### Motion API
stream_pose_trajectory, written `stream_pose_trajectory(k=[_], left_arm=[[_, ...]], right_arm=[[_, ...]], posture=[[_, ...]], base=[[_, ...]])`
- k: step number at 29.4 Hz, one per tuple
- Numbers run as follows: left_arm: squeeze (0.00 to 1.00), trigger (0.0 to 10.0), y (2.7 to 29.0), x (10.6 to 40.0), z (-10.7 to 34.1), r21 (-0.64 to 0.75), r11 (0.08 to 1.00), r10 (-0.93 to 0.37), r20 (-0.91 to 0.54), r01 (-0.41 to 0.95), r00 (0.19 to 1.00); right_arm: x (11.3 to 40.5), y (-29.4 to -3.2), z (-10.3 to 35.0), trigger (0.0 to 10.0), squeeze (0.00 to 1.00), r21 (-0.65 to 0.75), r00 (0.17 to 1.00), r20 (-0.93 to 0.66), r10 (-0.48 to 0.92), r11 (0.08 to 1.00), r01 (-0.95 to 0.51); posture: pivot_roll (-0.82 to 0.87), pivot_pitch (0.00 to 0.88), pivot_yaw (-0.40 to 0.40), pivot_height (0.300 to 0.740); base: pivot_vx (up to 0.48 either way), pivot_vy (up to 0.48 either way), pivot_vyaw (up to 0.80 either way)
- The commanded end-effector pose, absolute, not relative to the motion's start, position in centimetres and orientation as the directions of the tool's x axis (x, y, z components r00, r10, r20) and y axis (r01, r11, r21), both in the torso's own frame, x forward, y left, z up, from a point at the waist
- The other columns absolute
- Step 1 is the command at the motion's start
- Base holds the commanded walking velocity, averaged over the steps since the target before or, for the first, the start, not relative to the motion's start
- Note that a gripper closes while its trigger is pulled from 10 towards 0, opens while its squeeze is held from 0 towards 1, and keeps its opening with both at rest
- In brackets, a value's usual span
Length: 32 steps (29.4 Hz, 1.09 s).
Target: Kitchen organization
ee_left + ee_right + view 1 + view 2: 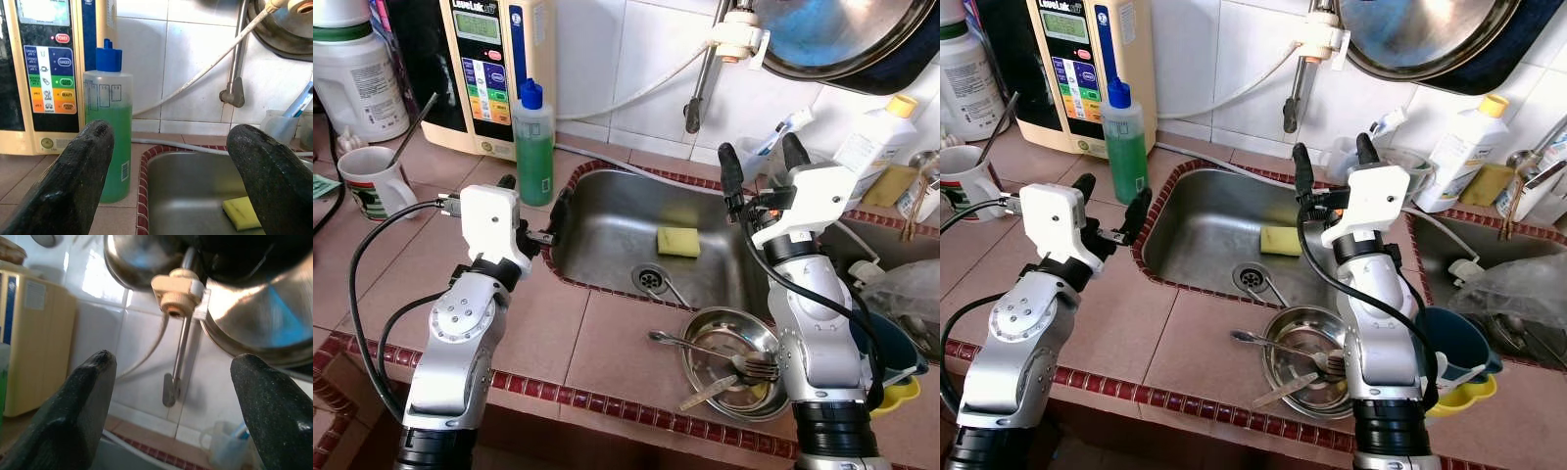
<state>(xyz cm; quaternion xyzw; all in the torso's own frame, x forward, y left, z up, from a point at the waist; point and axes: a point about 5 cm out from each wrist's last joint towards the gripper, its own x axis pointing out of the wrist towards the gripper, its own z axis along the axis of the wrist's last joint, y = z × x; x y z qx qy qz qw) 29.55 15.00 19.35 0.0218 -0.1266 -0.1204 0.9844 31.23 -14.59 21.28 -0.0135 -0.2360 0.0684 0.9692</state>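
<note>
One cream water ioniser (49, 73) against the tiled wall, panel buttons legible as POWER, KANGEN, CLEAN WATER, BEAUTY. One green soap bottle (534, 147) with blue cap standing at 12 o'clock of left gripper (1111, 211), fingers spread wide and empty at the sink's (607, 211) rim; one yellow sponge (677, 241) lying in the basin at 3 o'clock of that gripper. Right gripper (762, 162) likewise splayed open, holding nothing, raised above the sink with sponge at its 8 o'clock; one steel bowl (705, 377) on the counter at 6 o'clock, carrying a spoon, a fork and a knife.
</note>
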Motion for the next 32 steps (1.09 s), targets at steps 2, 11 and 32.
stream_pose_trajectory(k=[2, 11, 32], left_arm=[[0.00, 10.0, 14.6, 29.3, 19.7, 0.081, 0.965, -0.263, 0.261, 0.250, 0.929], [0.00, 10.0, 14.5, 29.3, 19.9, 0.072, 0.964, -0.266, 0.260, 0.256, 0.928], [0.00, 10.0, 14.8, 29.5, 20.8, 0.047, 0.967, -0.252, 0.283, 0.249, 0.925]], right_arm=[[31.1, -15.1, 21.4, 10.0, 0.00, -0.008, 0.893, 0.441, 0.089, 0.995, -0.095], [32.2, -15.9, 20.3, 10.0, 0.00, 0.061, 0.966, 0.258, -0.011, 0.998, -0.005], [31.8, -16.4, 23.2, 10.0, 0.00, -0.010, 0.922, 0.387, -0.005, 1.000, 0.010]], posture=[[0.18, 0.000, -0.105, 0.740], [0.17, 0.000, -0.105, 0.740], [0.18, 0.000, -0.113, 0.740]], base=[[0.000, 0.000, 0.00], [0.000, 0.000, 0.00], [0.000, -0.114, 0.00]])
